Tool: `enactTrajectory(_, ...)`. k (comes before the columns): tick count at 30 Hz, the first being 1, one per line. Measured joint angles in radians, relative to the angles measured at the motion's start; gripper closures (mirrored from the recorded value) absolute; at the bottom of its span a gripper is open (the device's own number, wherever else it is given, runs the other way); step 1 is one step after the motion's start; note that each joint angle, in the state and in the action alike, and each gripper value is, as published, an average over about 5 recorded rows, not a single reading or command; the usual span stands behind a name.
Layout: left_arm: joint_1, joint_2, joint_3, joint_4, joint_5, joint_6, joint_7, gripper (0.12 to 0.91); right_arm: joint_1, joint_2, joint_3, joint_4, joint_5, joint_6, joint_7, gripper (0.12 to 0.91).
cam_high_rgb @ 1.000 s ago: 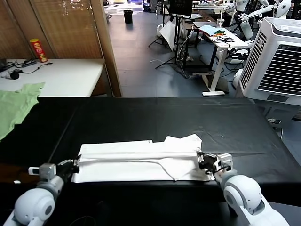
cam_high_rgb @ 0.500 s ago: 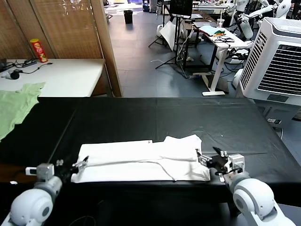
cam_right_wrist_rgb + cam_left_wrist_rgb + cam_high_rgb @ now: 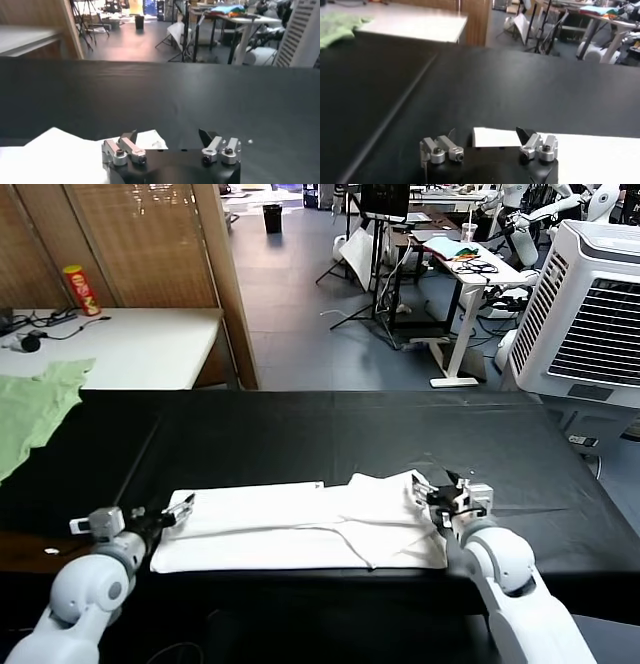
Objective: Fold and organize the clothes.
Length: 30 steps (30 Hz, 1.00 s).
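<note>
- Left gripper (image 3: 172,512): at the near-left end of the T-shirt (image 3: 300,524), fingers spread apart and holding nothing; in the left wrist view one finger sits over the white corner, the other over bare cloth. Judged placed to take or leave that end.
- Right gripper (image 3: 440,496): at the shirt's right end, fingers likewise apart and empty, low over the bunched sleeve area.
- T-shirt: white, lying along the near edge of the black table (image 3: 330,434) as a long band, already folded lengthwise by the look of it; a further crosswise fold appears outstanding.
- Pale green garment (image 3: 35,409): far left, well apart from the shirt, no obstruction.
- White side table (image 3: 130,344): beyond, carrying a red-and-yellow can (image 3: 82,290).
- Cooling unit (image 3: 585,314): far right, off the table.
- Nothing stands between the two grippers except the shirt.
</note>
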Motion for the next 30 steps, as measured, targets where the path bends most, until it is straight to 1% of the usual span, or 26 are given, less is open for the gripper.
enactTrajectory(2, -0.007, -0.002, 0.002, 0.017, 0.001, -0.007, 0.004, 0.271, 0.009, 0.012, -0.002, -0.018, -0.006, 0.001, -0.004, 0.388)
enactTrajectory(3, -0.011, -0.003, 0.002, 0.025, 0.001, -0.011, 0.005, 0.3, 0.012, 0.017, -0.002, -0.025, -0.009, 0.001, -0.005, 0.435)
enactTrajectory(5, -0.017, -0.004, 0.002, 0.04, 0.0, -0.019, 0.01, 0.386, 0.012, 0.028, -0.003, -0.034, -0.015, 0.003, -0.007, 0.513)
enactTrajectory(8, -0.021, -0.005, 0.0, 0.055, -0.003, -0.03, 0.025, 0.546, 0.008, 0.043, -0.004, -0.039, -0.028, 0.011, -0.008, 0.672)
enactTrajectory(9, -0.02, -0.004, 0.0, 0.057, -0.004, -0.033, 0.031, 0.596, 0.005, 0.046, -0.004, -0.04, -0.033, 0.014, -0.008, 0.735)
enactTrajectory(10, -0.02, -0.004, 0.001, 0.059, -0.004, -0.036, 0.039, 0.663, 0.003, 0.05, -0.003, -0.04, -0.039, 0.019, -0.007, 0.782)
enactTrajectory(12, -0.022, -0.005, 0.004, 0.061, 0.0, -0.045, 0.053, 0.763, -0.002, 0.056, -0.002, -0.039, -0.053, 0.029, -0.001, 0.858)
enactTrajectory(13, -0.024, -0.006, 0.006, 0.062, 0.004, -0.05, 0.059, 0.818, -0.004, 0.059, -0.001, -0.039, -0.061, 0.035, 0.005, 0.881)
enactTrajectory(14, -0.027, -0.008, 0.009, 0.064, 0.011, -0.056, 0.064, 0.856, -0.006, 0.062, 0.0, -0.04, -0.07, 0.041, 0.013, 0.89)
enactTrajectory(16, -0.035, -0.012, 0.015, 0.07, 0.034, -0.071, 0.074, 0.898, -0.007, 0.067, 0.001, -0.043, -0.087, 0.053, 0.032, 0.902)
enactTrajectory(20, -0.058, -0.021, 0.032, 0.09, 0.124, -0.113, 0.098, 0.904, -0.003, 0.076, 0.007, -0.047, -0.097, 0.059, 0.06, 0.902)
enactTrajectory(22, -0.074, -0.024, 0.043, 0.104, 0.177, -0.132, 0.107, 0.903, -0.004, 0.077, 0.012, -0.044, -0.097, 0.056, 0.058, 0.902)
enactTrajectory(25, -0.104, -0.028, 0.06, 0.127, 0.23, -0.148, 0.113, 0.903, -0.012, 0.071, 0.02, -0.034, -0.097, 0.047, 0.034, 0.893)
enactTrajectory(27, -0.12, -0.027, 0.066, 0.138, 0.245, -0.154, 0.118, 0.9, -0.023, 0.062, 0.027, -0.021, -0.096, 0.042, 0.005, 0.841)
enactTrajectory(28, -0.126, -0.025, 0.067, 0.141, 0.248, -0.157, 0.12, 0.896, -0.029, 0.056, 0.031, -0.012, -0.096, 0.041, -0.01, 0.799)
enactTrajectory(29, -0.131, -0.022, 0.067, 0.144, 0.249, -0.162, 0.123, 0.878, -0.037, 0.049, 0.035, -0.001, -0.096, 0.041, -0.023, 0.739)
enactTrajectory(30, -0.135, -0.018, 0.066, 0.147, 0.246, -0.167, 0.125, 0.843, -0.045, 0.042, 0.039, 0.011, -0.095, 0.041, -0.033, 0.689)
